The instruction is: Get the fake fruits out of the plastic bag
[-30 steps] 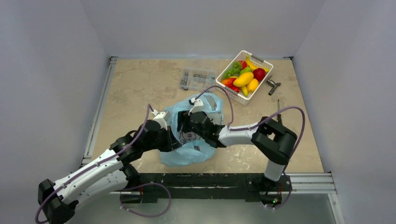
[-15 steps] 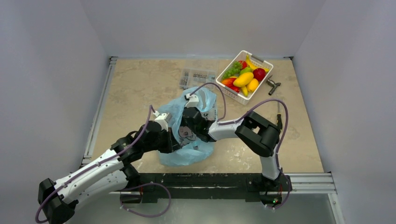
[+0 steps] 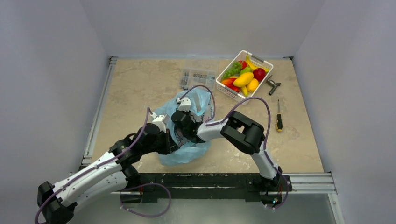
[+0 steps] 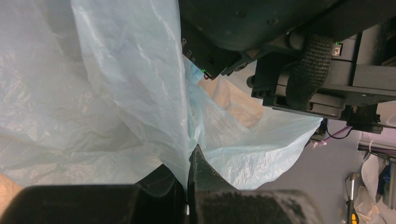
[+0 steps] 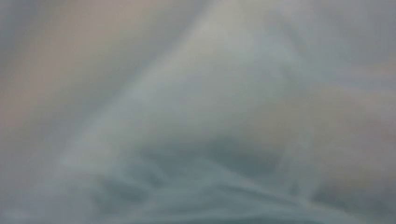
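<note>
The light blue plastic bag (image 3: 184, 154) lies crumpled at the table's near centre. My left gripper (image 3: 171, 140) is shut on a fold of the bag's film (image 4: 140, 93); its fingertips (image 4: 198, 163) pinch the film between them. My right gripper (image 3: 180, 129) is pushed into the bag's mouth from the right, and its fingers are hidden. The right wrist view shows only blurred blue-grey plastic (image 5: 196, 116). No fruit shows in the bag. A dark red round fruit (image 3: 259, 73) and green grapes (image 3: 232, 70) lie in the white basket (image 3: 265, 63).
The basket at the back right also holds mangoes (image 3: 243, 79) and a banana (image 3: 251, 63). A clear parts box (image 3: 198, 78) sits behind the bag. A grey tool (image 3: 272, 86) and a screwdriver (image 3: 279, 119) lie at the right. A metal rail (image 3: 95, 116) edges the left side.
My right arm has swung left and folded at the elbow, pushing its gripper further into the bag. The bag's top has shifted left with it. The left gripper keeps its hold.
</note>
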`<act>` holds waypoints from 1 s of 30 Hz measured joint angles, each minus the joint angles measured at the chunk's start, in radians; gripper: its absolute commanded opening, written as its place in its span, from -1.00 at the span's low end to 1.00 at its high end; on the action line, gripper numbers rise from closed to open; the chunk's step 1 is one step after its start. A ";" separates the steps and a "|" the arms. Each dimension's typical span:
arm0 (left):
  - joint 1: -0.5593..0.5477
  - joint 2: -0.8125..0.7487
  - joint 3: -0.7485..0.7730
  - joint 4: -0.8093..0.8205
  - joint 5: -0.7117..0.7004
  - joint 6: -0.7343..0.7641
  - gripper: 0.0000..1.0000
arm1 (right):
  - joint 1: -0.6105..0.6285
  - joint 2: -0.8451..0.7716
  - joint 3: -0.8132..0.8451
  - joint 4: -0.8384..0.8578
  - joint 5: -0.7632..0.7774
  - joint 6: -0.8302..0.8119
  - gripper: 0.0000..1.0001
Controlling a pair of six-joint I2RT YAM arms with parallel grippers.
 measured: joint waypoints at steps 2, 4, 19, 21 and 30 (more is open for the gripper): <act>0.000 -0.020 -0.006 -0.003 -0.017 -0.005 -1.00 | 0.008 0.000 -0.001 -0.010 0.024 0.005 -0.08; 0.000 -0.040 -0.018 -0.013 -0.035 -0.018 -1.00 | 0.010 -0.017 -0.024 -0.006 0.027 0.006 -0.32; -0.004 -0.030 -0.059 -0.041 -0.190 -0.045 -1.00 | 0.009 -0.475 -0.311 -0.070 -0.217 -0.093 -1.00; -0.004 -0.026 -0.060 -0.039 -0.204 -0.047 -1.00 | 0.010 -0.529 -0.360 -0.076 -0.261 -0.091 -1.00; -0.004 0.016 -0.063 -0.026 -0.245 -0.052 -1.00 | 0.003 -0.737 -0.496 -0.255 -0.570 -0.106 -1.00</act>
